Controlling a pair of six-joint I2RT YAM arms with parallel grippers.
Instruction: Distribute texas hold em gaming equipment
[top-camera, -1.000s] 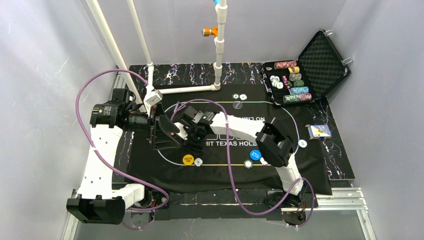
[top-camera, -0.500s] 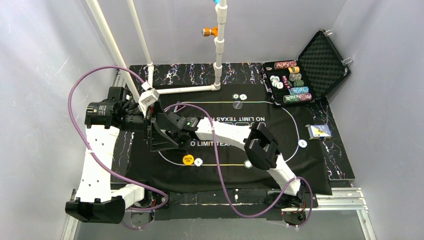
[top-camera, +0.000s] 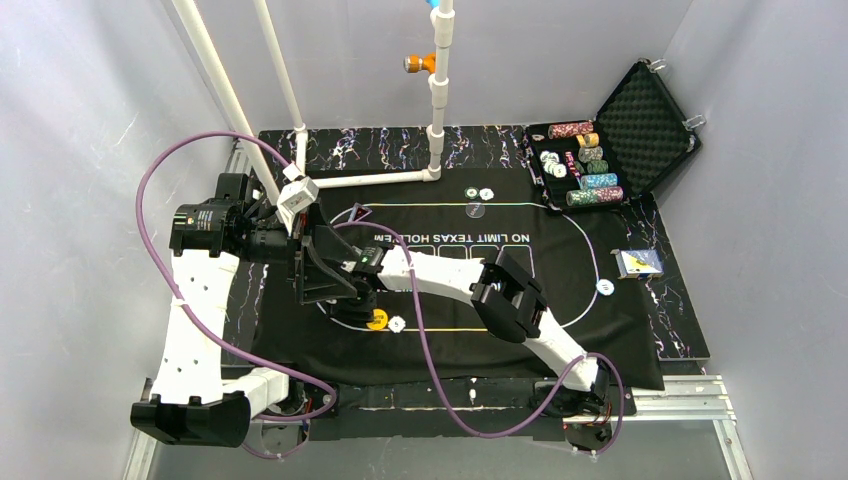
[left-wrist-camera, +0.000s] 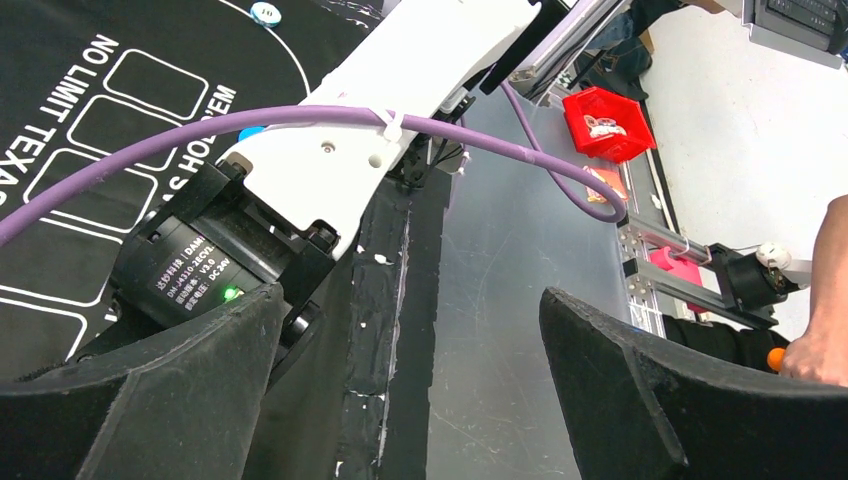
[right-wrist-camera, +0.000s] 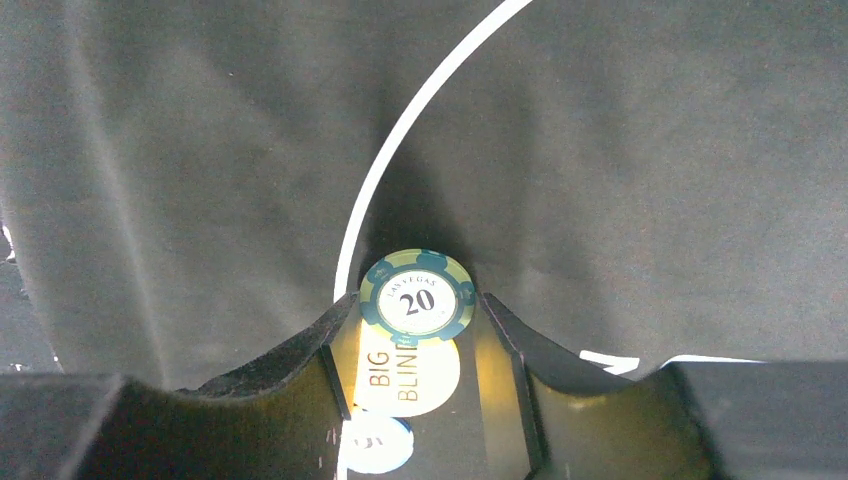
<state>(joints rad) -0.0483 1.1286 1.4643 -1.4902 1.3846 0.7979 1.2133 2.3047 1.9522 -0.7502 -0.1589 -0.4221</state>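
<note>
My right gripper (right-wrist-camera: 415, 318) is shut on a green poker chip (right-wrist-camera: 417, 300) marked 20, pinched edge to edge between its fingertips. Under the jaws lie the yellow Big Blind button (right-wrist-camera: 405, 372) and a white chip (right-wrist-camera: 378, 441) on the black mat (right-wrist-camera: 640, 160). In the top view the right gripper (top-camera: 364, 291) sits at the mat's left end, just above the yellow button (top-camera: 377, 320) and white chip (top-camera: 397, 323). My left gripper (top-camera: 322, 270) stands open beside it, empty (left-wrist-camera: 410, 300). The blue button is hidden under the right arm.
Two chips (top-camera: 478, 193) and a clear disc (top-camera: 476, 210) lie at the far side of the mat, a white chip (top-camera: 604, 287) at its right end. A card deck (top-camera: 637, 262) lies beyond. The open case (top-camera: 640, 130) holds chip rows. White pipes (top-camera: 300, 150) stand behind.
My right arm has shifted a little left with the green chip, to over the yellow button. The left gripper shifted slightly left, then stayed still and open.
</note>
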